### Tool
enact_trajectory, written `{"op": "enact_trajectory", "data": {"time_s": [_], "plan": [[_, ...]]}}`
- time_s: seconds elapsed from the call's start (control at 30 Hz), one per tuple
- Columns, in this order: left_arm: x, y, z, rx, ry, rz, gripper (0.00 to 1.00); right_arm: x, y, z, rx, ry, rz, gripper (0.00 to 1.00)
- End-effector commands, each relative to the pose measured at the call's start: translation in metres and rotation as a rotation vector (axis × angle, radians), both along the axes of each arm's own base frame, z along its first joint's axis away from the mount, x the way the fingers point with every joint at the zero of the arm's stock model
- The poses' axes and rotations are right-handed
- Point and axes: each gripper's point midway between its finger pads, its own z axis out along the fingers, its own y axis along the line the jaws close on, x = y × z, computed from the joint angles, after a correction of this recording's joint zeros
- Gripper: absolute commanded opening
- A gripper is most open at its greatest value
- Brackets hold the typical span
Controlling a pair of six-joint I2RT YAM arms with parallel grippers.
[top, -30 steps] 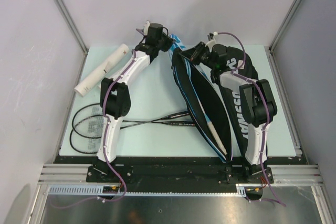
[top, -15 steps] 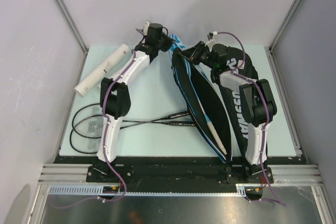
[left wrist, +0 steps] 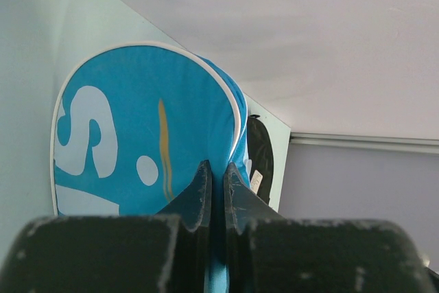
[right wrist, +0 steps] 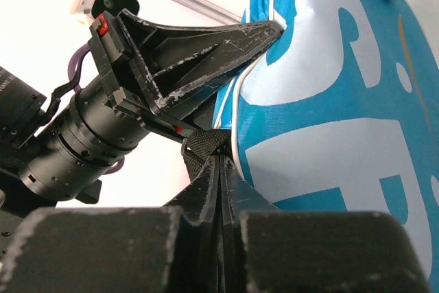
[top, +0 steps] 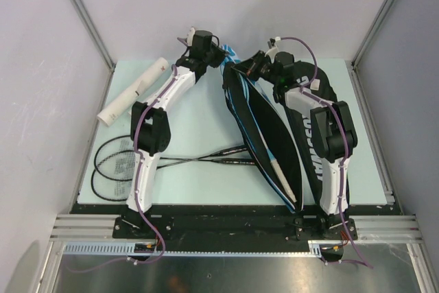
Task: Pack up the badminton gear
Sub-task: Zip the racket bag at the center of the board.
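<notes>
The tube [top: 133, 90] lies far left, rackets [top: 122, 164] nearer (heads leftward), bag [top: 265, 127] to their right.

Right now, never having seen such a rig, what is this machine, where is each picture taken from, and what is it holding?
Two robot arms are bolted at the near edge of the table. One picture looks down from above; the other two come from a camera on each wrist. On the table lie two rackets, a white tube and an open blue-black bag with a white handle inside. The left hand is shut on the bag's blue edge; the right hand pinches a black strap loop at the same end.
</notes>
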Motion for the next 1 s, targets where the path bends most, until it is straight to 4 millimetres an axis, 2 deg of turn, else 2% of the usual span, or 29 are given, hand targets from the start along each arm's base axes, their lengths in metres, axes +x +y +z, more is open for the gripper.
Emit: {"op": "enact_trajectory", "data": {"time_s": [0.0, 0.07, 0.13, 0.17, 0.2, 0.23, 0.3, 0.33, 0.37, 0.4, 0.43, 0.53, 0.57, 0.6, 0.63, 0.67, 0.7, 0.73, 0.8, 0.83, 0.87, 0.9, 0.93, 0.97], "plan": [[-0.008, 0.004, 0.03, -0.024, -0.026, -0.006, 0.0, 0.006, -0.001, 0.003, -0.017, -0.009, -0.009, 0.0], [-0.007, 0.006, 0.027, -0.023, -0.021, 0.005, 0.0, 0.005, -0.004, 0.002, -0.025, 0.001, -0.015, 0.0], [-0.006, 0.013, 0.028, -0.03, -0.015, 0.036, 0.0, -0.003, -0.007, 0.01, -0.049, 0.002, -0.018, 0.0], [-0.004, 0.021, 0.023, -0.02, -0.007, 0.071, 0.0, -0.009, -0.009, 0.004, -0.068, 0.019, -0.018, 0.0], [-0.001, 0.027, 0.023, -0.025, -0.005, 0.098, 0.0, -0.016, -0.012, 0.001, -0.094, 0.045, -0.02, 0.0], [0.001, 0.035, 0.024, -0.024, -0.005, 0.124, 0.0, -0.025, -0.015, 0.012, -0.114, 0.022, -0.016, 0.0], [0.007, 0.05, 0.024, -0.008, -0.015, 0.185, 0.0, -0.046, -0.019, 0.0, -0.153, 0.082, 0.02, 0.0], [0.01, 0.056, 0.025, -0.005, -0.019, 0.21, 0.0, -0.056, -0.022, 0.014, -0.164, 0.05, 0.026, 0.0], [0.013, 0.063, 0.023, -0.006, -0.018, 0.245, 0.0, -0.068, -0.026, -0.003, -0.194, 0.112, 0.031, 0.0], [0.015, 0.067, 0.023, -0.014, -0.017, 0.258, 0.0, -0.075, -0.028, -0.004, -0.209, 0.116, 0.037, 0.0], [0.018, 0.073, 0.019, -0.024, -0.006, 0.272, 0.0, -0.086, -0.032, 0.007, -0.227, 0.075, 0.046, 0.0], [0.025, 0.085, 0.019, -0.073, 0.005, 0.311, 0.0, -0.118, -0.043, -0.015, -0.287, 0.137, 0.077, 0.0], [0.025, 0.088, 0.021, -0.081, 0.003, 0.322, 0.0, -0.13, -0.051, 0.001, -0.291, 0.099, 0.064, 0.0], [0.027, 0.092, 0.022, -0.085, 0.002, 0.337, 0.0, -0.146, -0.057, -0.022, -0.312, 0.148, 0.056, 0.0], [0.028, 0.098, 0.021, -0.09, 0.006, 0.351, 0.0, -0.156, -0.062, -0.024, -0.318, 0.153, 0.049, 0.0], [0.031, 0.102, 0.019, -0.099, 0.009, 0.361, 0.0, -0.173, -0.069, -0.014, -0.327, 0.125, 0.034, 0.0], [0.033, 0.105, 0.021, -0.103, 0.005, 0.368, 0.0, -0.183, -0.074, -0.018, -0.34, 0.126, 0.032, 0.0], [0.036, 0.112, 0.02, -0.108, 0.007, 0.379, 0.0, -0.202, -0.083, -0.039, -0.375, 0.177, 0.033, 0.0], [0.042, 0.117, 0.017, -0.121, 0.01, 0.388, 0.0, -0.229, -0.105, -0.037, -0.439, 0.161, -0.017, 0.0], [0.045, 0.122, 0.016, -0.122, 0.007, 0.394, 0.0, -0.243, -0.113, -0.053, -0.457, 0.202, -0.023, 0.0], [0.048, 0.124, 0.022, -0.129, -0.007, 0.399, 0.0, -0.256, -0.121, -0.062, -0.472, 0.243, -0.029, 0.0], [0.052, 0.125, 0.012, -0.134, 0.007, 0.407, 0.0, -0.27, -0.127, -0.05, -0.464, 0.203, -0.051, 0.0], [0.055, 0.128, 0.011, -0.143, 0.009, 0.405, 0.0, -0.283, -0.13, -0.06, -0.48, 0.222, -0.051, 0.0], [0.06, 0.129, 0.022, -0.145, -0.017, 0.4, 0.0, -0.295, -0.137, -0.065, -0.506, 0.234, -0.071, 0.0]]}}
